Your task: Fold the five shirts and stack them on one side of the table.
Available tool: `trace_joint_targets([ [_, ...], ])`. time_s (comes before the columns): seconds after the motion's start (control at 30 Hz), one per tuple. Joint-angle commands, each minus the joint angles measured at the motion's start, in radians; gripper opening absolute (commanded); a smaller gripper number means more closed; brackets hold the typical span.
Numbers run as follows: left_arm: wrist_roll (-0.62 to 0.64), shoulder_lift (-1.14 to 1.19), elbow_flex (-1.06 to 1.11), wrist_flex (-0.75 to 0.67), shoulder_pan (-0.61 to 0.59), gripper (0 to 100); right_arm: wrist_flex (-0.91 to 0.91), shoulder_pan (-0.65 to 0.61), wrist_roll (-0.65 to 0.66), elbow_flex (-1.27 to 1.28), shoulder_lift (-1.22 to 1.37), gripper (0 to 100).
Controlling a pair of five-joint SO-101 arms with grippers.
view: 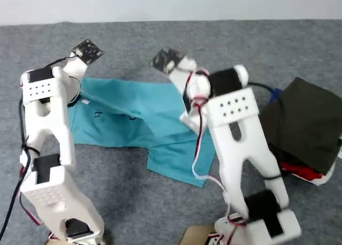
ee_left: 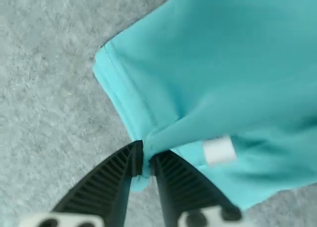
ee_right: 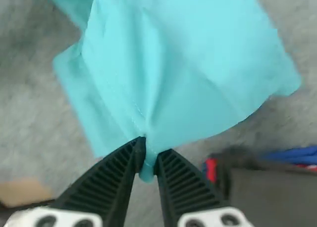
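A turquoise shirt (view: 144,124) lies partly folded in the middle of the grey table (view: 160,213). The left gripper (ee_left: 145,160) is shut on a hemmed edge of the turquoise shirt (ee_left: 223,78) near a white label (ee_left: 218,150), at the shirt's left end in the high view. The right gripper (ee_right: 146,160) is shut on a bunched fold of the turquoise shirt (ee_right: 178,73), at its right side beside the right arm (view: 230,111). A stack of folded shirts (view: 304,124), dark one on top with red and blue beneath, sits at the table's right edge.
The stack of dark, red and blue cloth (ee_right: 257,180) lies close by the right gripper. A brown cardboard corner (view: 195,235) shows at the front edge between the arm bases. Bare grey felt spreads behind and in front of the shirt.
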Motion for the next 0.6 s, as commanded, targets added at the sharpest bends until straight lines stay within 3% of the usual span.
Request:
trace_joint_targets([
  [0.0,-0.006,-0.008,-0.045,0.006,-0.009,1,0.041,-0.007,-0.041,0.129,-0.136,1.0],
  [0.2,-0.006,-0.006,-0.042,0.006,-0.006,1,0.035,-0.008,-0.072,0.339,-0.245,1.0],
  [0.43,-0.008,-0.006,-0.041,0.008,-0.006,1,-0.113,-0.074,-0.072,0.566,-0.265,1.0],
  [0.57,-0.089,-0.017,-0.044,0.063,-0.006,1,-0.213,-0.071,-0.072,0.649,-0.265,1.0],
])
